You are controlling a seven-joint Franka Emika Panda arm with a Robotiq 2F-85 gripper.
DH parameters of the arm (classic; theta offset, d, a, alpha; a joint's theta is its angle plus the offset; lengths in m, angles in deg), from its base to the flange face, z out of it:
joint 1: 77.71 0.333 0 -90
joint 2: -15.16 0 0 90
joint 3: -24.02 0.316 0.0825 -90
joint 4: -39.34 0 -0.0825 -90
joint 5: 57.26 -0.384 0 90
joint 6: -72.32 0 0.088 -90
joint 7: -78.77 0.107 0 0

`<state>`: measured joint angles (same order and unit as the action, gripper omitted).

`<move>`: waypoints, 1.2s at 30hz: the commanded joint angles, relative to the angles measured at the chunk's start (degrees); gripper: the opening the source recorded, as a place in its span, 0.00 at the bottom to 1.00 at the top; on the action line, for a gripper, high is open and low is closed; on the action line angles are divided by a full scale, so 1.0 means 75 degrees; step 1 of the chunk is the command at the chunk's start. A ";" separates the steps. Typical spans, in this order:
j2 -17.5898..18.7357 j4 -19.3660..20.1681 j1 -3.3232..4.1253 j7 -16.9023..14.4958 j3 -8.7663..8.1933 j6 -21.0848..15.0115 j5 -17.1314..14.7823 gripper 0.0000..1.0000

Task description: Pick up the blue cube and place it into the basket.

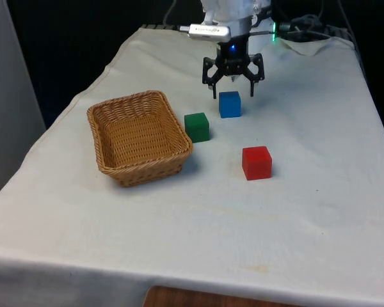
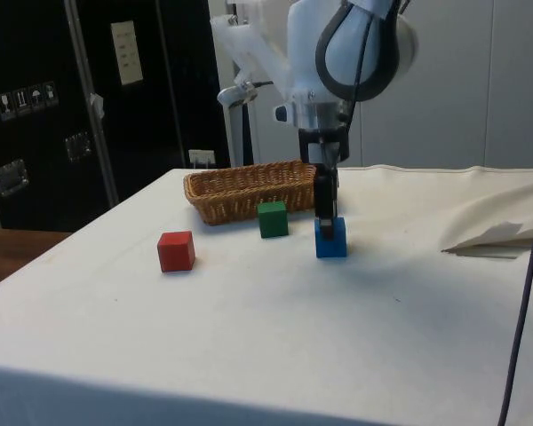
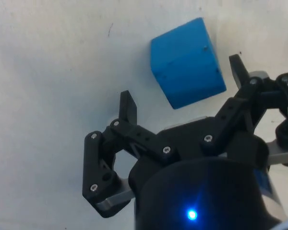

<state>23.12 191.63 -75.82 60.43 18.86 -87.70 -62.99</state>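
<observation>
the black two-finger tool (image 1: 233, 82) hangs with its fingers spread wide, holding nothing, just above and slightly behind the small blue cube (image 1: 230, 104), which sits flat on the white-clothed desk (image 1: 294, 211). in the side view the tool (image 2: 327, 213) looks to reach almost down to the cube's (image 2: 330, 238) top. in the wrist view the cube (image 3: 187, 63) lies ahead of the gap between the fingers and is turned at an angle to them, with one fingertip (image 3: 238, 69) close by its corner.

the main risk, as i judge it, is that misalignment: if the tool drops straight down from here, a finger could land on the cube's top or edge and push it away across the cloth, or the fingers could close on two corners instead of two flat faces, so the cube twists or pops out during the lift.

a small green cube (image 1: 196, 126) stands near the blue one, between it and the rectangular woven wicker basket (image 1: 140, 137), so a low carry toward the basket could knock it. a small red cube (image 1: 256, 162) lies farther off and looks safe. the soft cloth might also bunch under a finger that is pressed too low.
</observation>
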 commanded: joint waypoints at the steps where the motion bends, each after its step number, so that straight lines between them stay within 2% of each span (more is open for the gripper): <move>1: 0.0061 0.0000 -0.0008 -0.0099 0.0069 -0.0160 -0.0115 1.00; 3: 0.0145 0.0008 0.0000 -0.0084 0.0061 -0.0298 -0.0053 1.00; 4: 0.0138 0.0000 0.0000 -0.0046 0.0023 -0.0199 0.0000 1.00; 6: 0.0252 0.0031 0.0031 -0.0015 0.0031 -0.0504 0.0053 1.00; 10: 0.0344 0.0053 0.0031 -0.0031 0.0061 -0.0688 0.0038 1.00; 11: 0.0328 0.0031 0.0015 -0.0053 0.0061 -0.0573 0.0031 1.00; 12: 0.0344 0.0053 0.0031 -0.0038 0.0061 -0.0680 0.0038 1.00; 30: 0.0466 -0.0008 0.0000 -0.0084 0.0099 -0.0619 -0.0031 1.00; 31: 0.0466 -0.0008 0.0000 -0.0084 0.0099 -0.0619 -0.0031 0.97; 32: 0.0474 -0.0008 0.0000 -0.0084 0.0107 -0.0619 -0.0031 0.80; 36: 0.0481 -0.0015 0.0000 -0.0092 0.0107 -0.0611 -0.0038 0.35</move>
<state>26.45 191.69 -75.71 60.03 19.32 -92.11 -62.76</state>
